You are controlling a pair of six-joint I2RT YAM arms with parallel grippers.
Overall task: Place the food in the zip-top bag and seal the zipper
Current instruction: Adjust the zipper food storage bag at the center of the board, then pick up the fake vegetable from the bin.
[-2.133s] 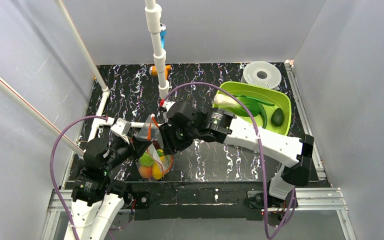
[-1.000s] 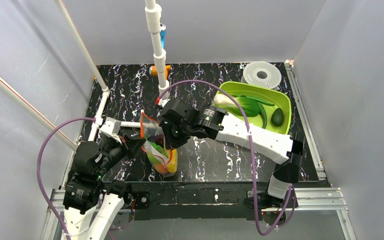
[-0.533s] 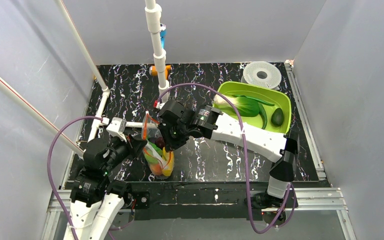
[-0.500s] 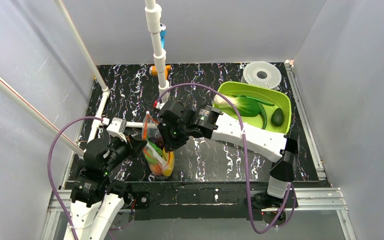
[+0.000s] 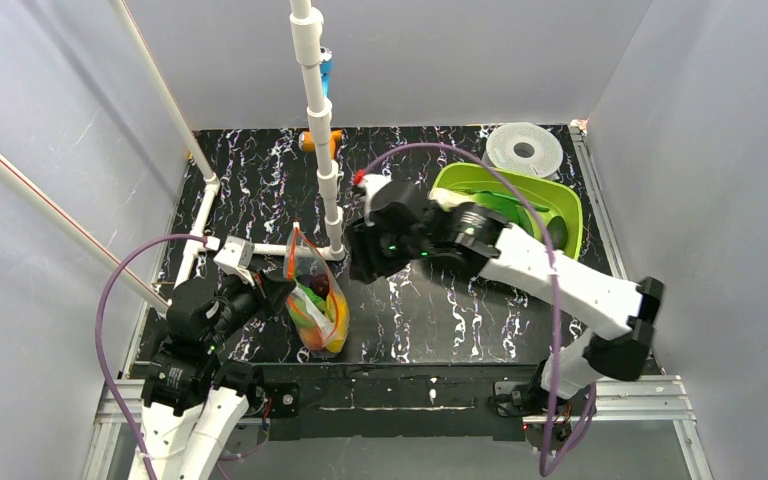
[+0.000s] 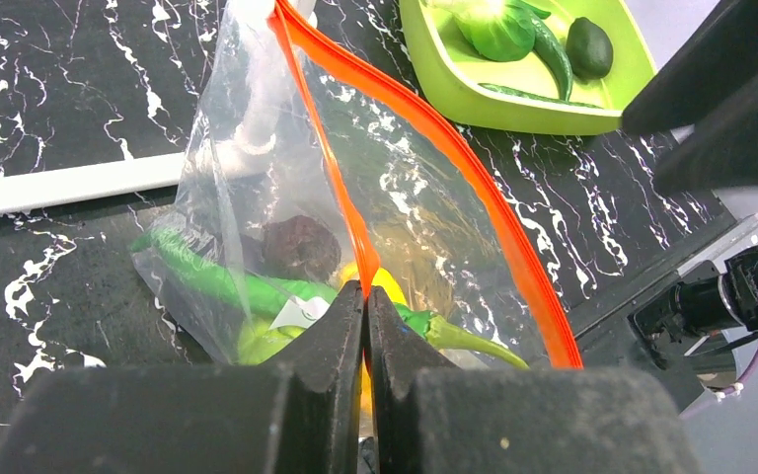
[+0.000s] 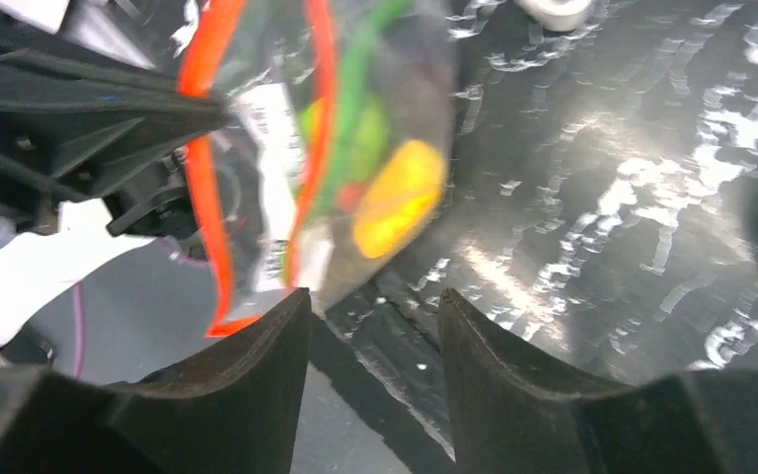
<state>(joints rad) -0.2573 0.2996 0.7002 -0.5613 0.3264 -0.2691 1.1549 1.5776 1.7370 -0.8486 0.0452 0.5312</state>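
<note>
Plain grey walls [image 5: 720,150] box in a black desk [image 5: 440,310] veined with white, and a metal rail [image 5: 410,395] runs along its near edge. White pipes [image 5: 315,80] cross the left side, one of them standing upright near the middle. At the far right of the desk lies a lime-green tray [image 5: 572,215], with a white round disc [image 5: 523,150] just behind it.

The right arm [image 5: 550,275] rises from its base at the near right, bends at the elbow and stretches left across the desk in front of the tray. The right hand [image 5: 365,262] hangs to the right of the zip-top bag [image 5: 315,300] and apart from it. Its fingers stand apart with nothing between them.

The left arm [image 5: 195,330] leans from the near left toward the bag. The left hand [image 6: 365,296] is pinched together on the zipper [image 6: 434,128], the red-orange strip, partway along the left side of the bag's mouth.

The bag stands on the left part of the desk, close to the near edge, with its mouth gaping upward. Inside it lie green pods [image 6: 217,281], a dark plum [image 6: 299,247] and a yellow piece [image 6: 385,281].

In the tray are a leafy ball [image 6: 498,25], a dark avocado [image 6: 589,46] and more pods between them.
</note>
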